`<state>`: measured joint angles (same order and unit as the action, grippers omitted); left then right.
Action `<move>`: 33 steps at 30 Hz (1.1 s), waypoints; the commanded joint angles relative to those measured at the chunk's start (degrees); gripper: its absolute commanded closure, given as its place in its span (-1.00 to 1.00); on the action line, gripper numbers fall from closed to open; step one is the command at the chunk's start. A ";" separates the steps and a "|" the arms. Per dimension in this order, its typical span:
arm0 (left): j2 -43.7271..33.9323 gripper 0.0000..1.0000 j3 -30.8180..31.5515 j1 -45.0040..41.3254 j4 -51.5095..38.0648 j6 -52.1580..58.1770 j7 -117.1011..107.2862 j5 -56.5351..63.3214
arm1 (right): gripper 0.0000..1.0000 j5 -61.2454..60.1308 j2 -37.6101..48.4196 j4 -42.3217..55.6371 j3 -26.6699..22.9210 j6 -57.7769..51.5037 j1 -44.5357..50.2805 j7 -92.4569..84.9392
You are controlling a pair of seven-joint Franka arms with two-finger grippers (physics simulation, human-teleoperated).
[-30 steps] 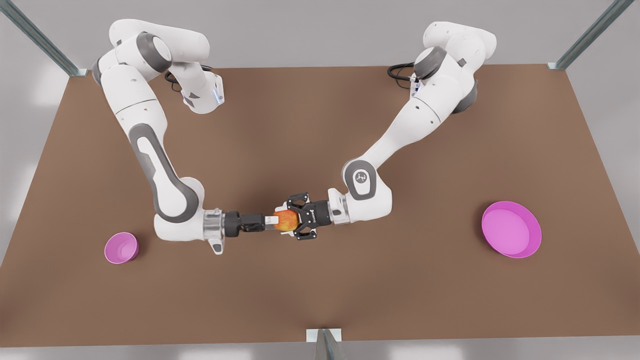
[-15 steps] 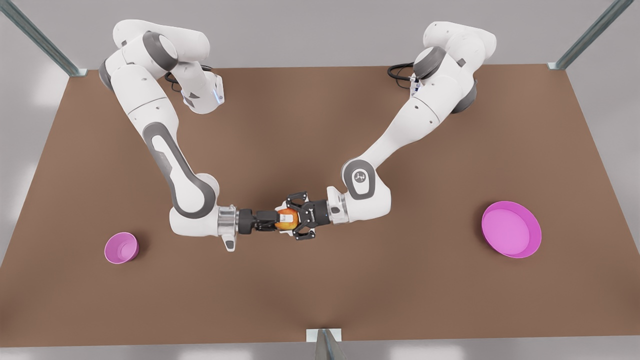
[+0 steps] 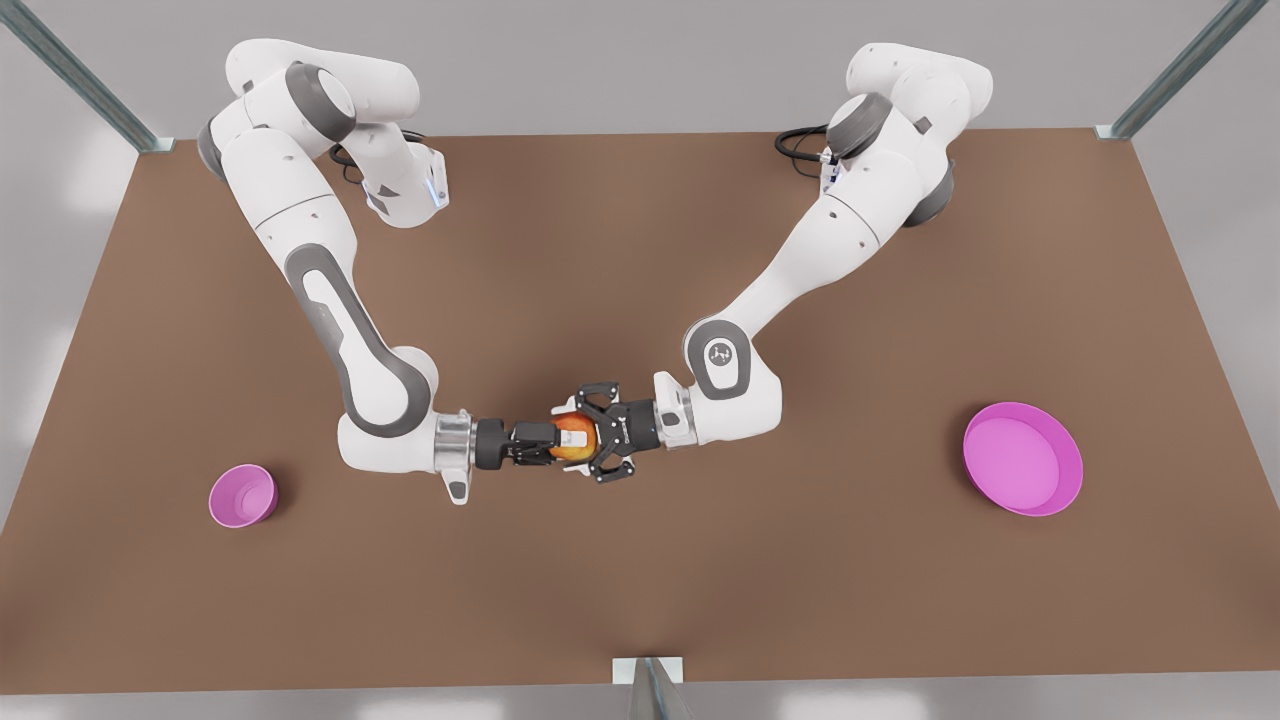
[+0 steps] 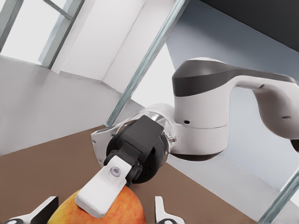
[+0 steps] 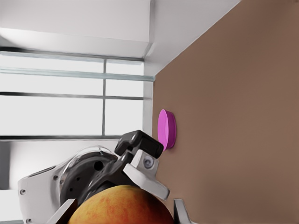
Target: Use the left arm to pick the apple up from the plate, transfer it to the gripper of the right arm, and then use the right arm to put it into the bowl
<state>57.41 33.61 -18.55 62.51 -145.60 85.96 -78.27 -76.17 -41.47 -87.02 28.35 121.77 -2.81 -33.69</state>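
Note:
The apple (image 3: 572, 440) hangs above the middle of the table between the two grippers, which meet head-on. My left gripper (image 3: 582, 440), on the arm at the front view's right, is shut on it; its fingertips (image 4: 159, 205) flank the fruit (image 4: 128, 210). My right gripper (image 3: 558, 438) comes from the front view's left and is shut on the apple (image 5: 121, 207) too. One of its white pads (image 4: 103, 191) lies flat against the skin. The small bowl (image 3: 242, 495) stands at the front view's left, the wide plate (image 3: 1022, 458) at its right.
The brown table (image 3: 640, 580) carries just the bowl and the plate (image 5: 167, 128). Metal frame posts stand at the back corners (image 3: 1150, 100) and at the middle of the near edge (image 3: 648, 685). Both arms' forearms reach toward the table's centre.
The right arm slid toward the front view's right and brought its fingers over the apple. The left arm held still with the apple. In the last half second almost nothing moved.

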 commanded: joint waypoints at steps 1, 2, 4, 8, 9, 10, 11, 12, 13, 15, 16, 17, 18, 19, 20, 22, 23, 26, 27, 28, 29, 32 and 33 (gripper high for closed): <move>-0.10 -1.00 -0.03 0.00 0.15 0.06 0.17 0.05 | -0.33 0.41 0.07 0.01 0.04 -0.04 0.00 -0.85; -0.10 -1.00 -0.12 0.09 0.33 0.06 0.17 0.23 | -0.33 0.41 0.07 0.10 0.04 -0.04 0.00 -0.85; -0.28 -1.00 -0.21 0.27 1.03 0.06 0.43 0.84 | -0.33 0.41 0.07 0.10 0.04 -0.04 0.00 -0.94; -0.45 -1.00 -0.30 0.97 1.82 0.14 0.87 0.93 | -0.33 0.59 0.07 -0.08 -0.05 -0.83 -0.70 -1.47; -0.45 -1.00 -0.38 0.88 1.82 0.14 0.87 0.93 | -0.33 1.47 0.07 -0.08 -0.05 -0.92 -0.88 -1.55; -0.45 -1.00 -0.47 0.97 2.44 0.14 0.87 0.93 | -0.33 1.47 -0.02 -0.16 -0.05 -1.18 -1.41 -2.17; -0.45 -1.00 -0.82 1.06 3.22 0.14 0.96 1.02 | -0.33 2.52 -0.02 -0.25 -0.13 -2.15 -2.19 -2.26; -1.15 -1.00 -1.35 2.46 5.24 0.32 0.96 1.45 | -0.33 3.49 0.07 -0.34 -0.13 -2.32 -3.16 -2.70; -4.14 -1.00 -1.35 4.66 10.25 0.41 0.70 5.40 | -0.33 3.49 0.07 -0.87 -0.13 -2.32 -3.78 -3.22; -10.02 -1.00 -1.44 9.84 19.82 1.37 -2.29 14.70 | -0.33 3.49 0.07 -1.31 -0.13 -3.11 -4.83 -4.19; -13.27 -1.00 -2.83 12.22 25.18 1.73 -6.31 27.94 | -0.33 4.36 -0.02 -1.40 -0.13 -4.78 -6.15 -4.28; -15.47 -1.00 -4.95 15.46 25.99 10.48 -15.88 42.02 | -0.33 5.69 -0.11 -1.40 -0.13 -6.27 -7.20 -4.37; -17.14 -1.00 -5.13 18.62 25.99 16.72 -20.46 48.97 | -0.33 5.77 -0.11 -1.40 -0.40 -7.24 -8.34 -5.07; -20.48 -1.00 -5.39 23.90 25.64 28.07 -28.90 61.37 | -0.33 8.76 -0.28 -1.40 -0.48 -9.17 -10.80 -5.95; -25.32 -1.00 -6.36 25.67 25.47 35.55 -36.29 71.32 | -0.33 9.99 -0.28 -1.40 -0.57 -10.49 -12.56 -6.30; -27.79 -1.00 -11.11 26.99 16.33 56.55 -58.09 78.79 | -0.33 12.80 -0.55 -1.57 -0.75 -13.05 -16.87 -8.41; -27.79 -1.00 -12.59 27.34 10.88 66.66 -62.67 81.87 | -0.33 15.00 -0.55 -1.66 -0.75 -13.13 -18.28 -8.41; -34.29 -1.00 -17.26 27.25 7.36 68.26 -80.59 82.93 | -0.35 20.80 -0.99 -1.66 -0.84 -14.36 -23.64 -10.52; -38.68 -1.00 -20.41 26.38 7.53 65.54 -83.33 82.40 | -0.34 24.40 -0.99 -1.57 -0.75 -14.36 -25.40 -10.43; -43.33 -1.00 -26.56 22.08 11.83 61.76 -83.33 79.86 | -0.35 26.86 -0.99 -1.48 -0.75 -14.36 -26.45 -10.34; -52.20 -1.00 -35.35 14.96 24.20 52.11 -82.98 76.16 | -0.34 30.02 -0.99 -1.31 -0.84 -14.36 -27.94 -10.34; -48.01 -1.00 -35.63 15.03 17.47 56.57 -83.33 76.60 | -0.34 36.44 -1.07 1.85 -2.59 -14.19 -28.48 -9.73; -46.69 -1.00 -35.72 15.56 17.47 56.92 -83.33 76.60 | -0.34 38.90 -1.07 2.47 -3.21 -14.19 -28.48 -9.82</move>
<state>9.96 -1.73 -3.23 80.52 -92.08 42.82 -1.68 -43.56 -42.59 -84.91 25.47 108.59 -31.22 -40.42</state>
